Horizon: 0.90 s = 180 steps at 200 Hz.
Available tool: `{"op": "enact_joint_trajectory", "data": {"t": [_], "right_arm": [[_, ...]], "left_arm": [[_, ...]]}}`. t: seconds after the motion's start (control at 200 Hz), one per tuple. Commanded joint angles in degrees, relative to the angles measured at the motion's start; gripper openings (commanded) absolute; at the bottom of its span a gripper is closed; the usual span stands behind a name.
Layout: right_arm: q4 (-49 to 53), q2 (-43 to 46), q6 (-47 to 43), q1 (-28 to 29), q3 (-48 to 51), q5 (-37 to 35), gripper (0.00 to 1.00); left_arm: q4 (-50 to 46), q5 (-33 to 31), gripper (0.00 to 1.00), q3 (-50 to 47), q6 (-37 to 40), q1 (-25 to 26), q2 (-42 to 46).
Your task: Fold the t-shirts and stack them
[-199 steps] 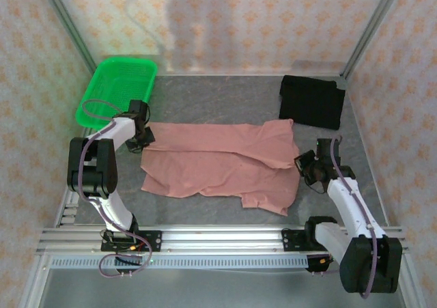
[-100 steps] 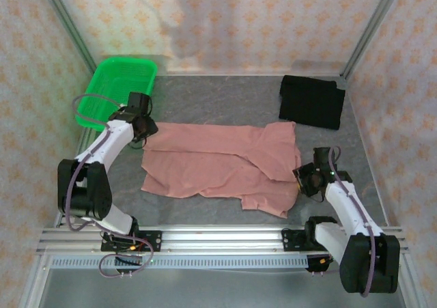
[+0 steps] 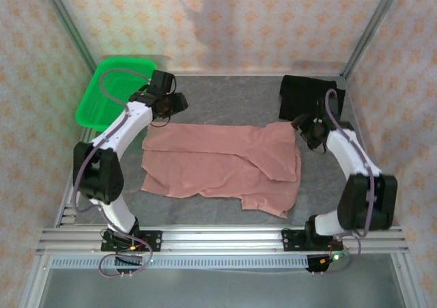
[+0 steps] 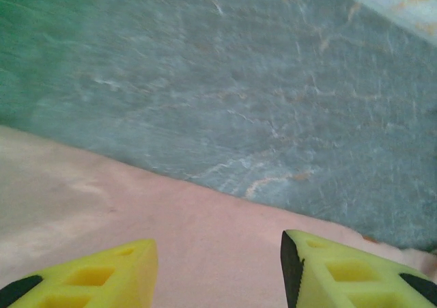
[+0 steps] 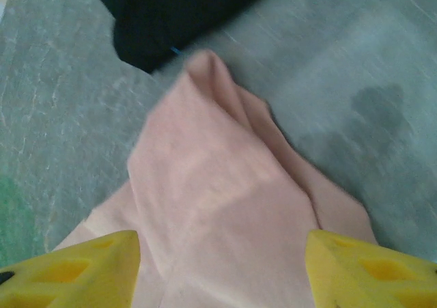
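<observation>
We see the salmon-pink t-shirt (image 3: 218,166) spread flat in the middle of the grey worktop (image 3: 225,95), its long axis running left to right across the top view. One layer is folded over at the right end, and a ragged corner reaches toward the near edge. The black t-shirt (image 3: 311,100) lies as a compact dark rectangle in the far right corner, well apart from the green basket (image 3: 87,107) at the far left.

The left pincer (image 3: 172,104) hangs just past the pink shirt's far left corner. In its wrist view the yellow fingertips (image 4: 102,277) stand spread over the cloth's far edge, with nothing between them (bare worktop lies beyond).

The right pincer (image 3: 306,130) sits at the shirt's far right corner, between the two shirts. Its yellow fingertips (image 5: 75,267) are also spread wide. A raised peak of pink cloth (image 5: 218,192) lies ahead of the gap and points toward the black shirt's edge (image 5: 171,14).
</observation>
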State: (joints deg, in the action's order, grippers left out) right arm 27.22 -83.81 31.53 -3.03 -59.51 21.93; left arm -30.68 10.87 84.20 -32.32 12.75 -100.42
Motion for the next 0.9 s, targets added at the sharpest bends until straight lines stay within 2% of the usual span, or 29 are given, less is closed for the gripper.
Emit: {"op": "enact_joint_trajectory", "data": {"t": [0.0,0.24,0.385,0.666,0.806,0.896], "right_arm": [[-4.0,-8.2,-7.5,-0.7,-4.8,3.6,0.60],[-6.6,-17.2,-9.9,-1.1,-8.4,6.0,0.52],[-7.7,-17.7,-10.7,-1.3,-6.9,6.6,0.50],[-11.2,-19.9,-9.6,-1.3,-4.3,6.6,0.34],[-11.5,-19.8,-9.8,-1.3,-3.8,5.8,0.34],[-9.9,-19.4,-11.1,-1.4,-4.4,5.0,0.41]], "left_arm": [[-0.4,5.1,0.50,3.1,3.7,0.3,-5.4],[-2.7,5.8,0.43,6.8,3.1,-2.1,-15.8],[-2.5,4.7,0.41,6.2,3.1,-3.7,-17.3],[-2.5,4.6,0.39,4.8,4.0,-5.4,-19.9],[-2.5,4.5,0.38,4.3,4.1,-5.6,-20.5],[-3.0,4.1,0.38,4.4,4.4,-5.6,-21.1]]}}
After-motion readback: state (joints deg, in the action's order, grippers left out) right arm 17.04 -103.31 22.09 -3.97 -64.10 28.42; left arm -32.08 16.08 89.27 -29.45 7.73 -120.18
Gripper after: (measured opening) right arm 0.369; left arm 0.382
